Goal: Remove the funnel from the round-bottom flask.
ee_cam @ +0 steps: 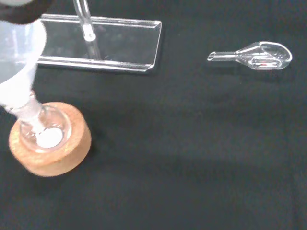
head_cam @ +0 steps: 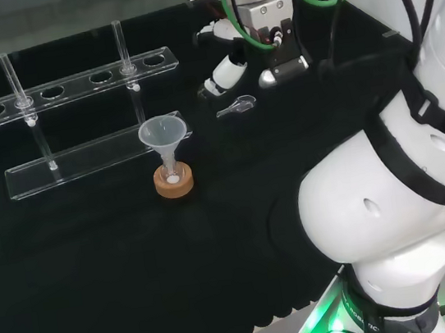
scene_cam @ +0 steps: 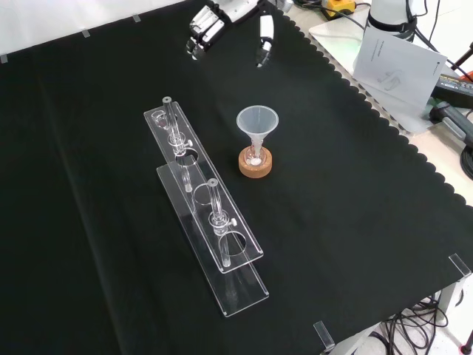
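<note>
Head view: translucent plastic funnel (head_cam: 161, 134) seated stem-down in small clear round-bottom flask (head_cam: 172, 176), steadied upright by cork ring stand (head_cam: 174, 182) on tabletop (head_cam: 97, 275). Black-and-white hand (head_cam: 229, 66) well apart, fingers (head_cam: 223, 75) relaxed, grasping nothing.

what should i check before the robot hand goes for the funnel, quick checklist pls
1. Funnel seated upright in the round-bottom flask: ok.
2. Flask resting in its cork ring: ok.
3. Robot hand free to grasp, nothing in its fingers: ok, it hangs apart from the funnel, to the right in the head view.
4. Path from hand to funnel: not ok yet, a small glass scoop lies on the cloth between them; pass above it.
5. Room around the funnel: ok, but the test tube rack stands close on its left in the front view.
6. White material at the flask's bottom, amount: cannot tell.
</note>
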Tool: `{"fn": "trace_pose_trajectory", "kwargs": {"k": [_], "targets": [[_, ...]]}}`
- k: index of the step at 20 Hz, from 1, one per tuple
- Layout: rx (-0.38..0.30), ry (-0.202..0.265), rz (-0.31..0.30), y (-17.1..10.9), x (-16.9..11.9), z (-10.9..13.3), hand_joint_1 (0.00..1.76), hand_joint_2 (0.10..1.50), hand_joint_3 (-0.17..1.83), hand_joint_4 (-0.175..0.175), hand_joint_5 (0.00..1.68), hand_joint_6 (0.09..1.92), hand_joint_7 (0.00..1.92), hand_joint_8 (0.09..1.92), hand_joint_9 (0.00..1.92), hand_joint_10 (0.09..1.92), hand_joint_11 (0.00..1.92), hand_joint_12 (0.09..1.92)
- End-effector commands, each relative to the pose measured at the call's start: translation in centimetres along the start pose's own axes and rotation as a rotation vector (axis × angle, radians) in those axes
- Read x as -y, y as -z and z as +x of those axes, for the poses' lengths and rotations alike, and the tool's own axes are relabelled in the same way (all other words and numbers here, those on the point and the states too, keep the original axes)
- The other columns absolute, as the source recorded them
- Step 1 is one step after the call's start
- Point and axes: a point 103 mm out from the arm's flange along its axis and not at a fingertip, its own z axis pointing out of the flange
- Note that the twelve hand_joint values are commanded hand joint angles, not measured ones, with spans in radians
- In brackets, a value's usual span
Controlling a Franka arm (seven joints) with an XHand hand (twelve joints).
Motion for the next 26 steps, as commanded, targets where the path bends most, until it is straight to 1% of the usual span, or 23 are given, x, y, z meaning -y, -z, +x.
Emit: {"fn": "trace_pose_trajectory", "kwargs": {"k": [1,7,11,14,20,26], "targets": [[0.051,0.015,0.057,-0.4,2.2,3.2,0.58,0.65,0.33,-0.021,0.04,0.09,0.0,0.35,0.1,0.76,0.15,1.49],[0.103,0.045,0.088,-0.8,2.6,5.9,0.57,0.66,0.32,-0.023,0.04,0.09,0.0,0.34,0.09,0.77,0.15,1.5],[0.121,0.064,0.091,-0.8,2.5,7.2,0.57,0.66,0.32,-0.022,0.04,0.09,0.0,0.33,0.09,0.78,0.15,1.5],[0.138,0.079,0.108,-1.1,2.4,8.1,0.57,0.66,0.32,-0.02,0.05,0.09,0.0,0.34,0.08,0.78,0.15,1.5],[0.161,0.091,0.137,-1.7,1.8,9.0,0.57,0.66,0.3,-0.017,0.05,0.09,0.0,0.3,0.06,0.79,0.15,1.5],[0.192,0.099,0.159,-2.4,0.6,9.6,0.56,0.67,0.29,-0.016,0.05,0.09,0.0,0.28,0.05,0.8,0.16,1.5]]}}
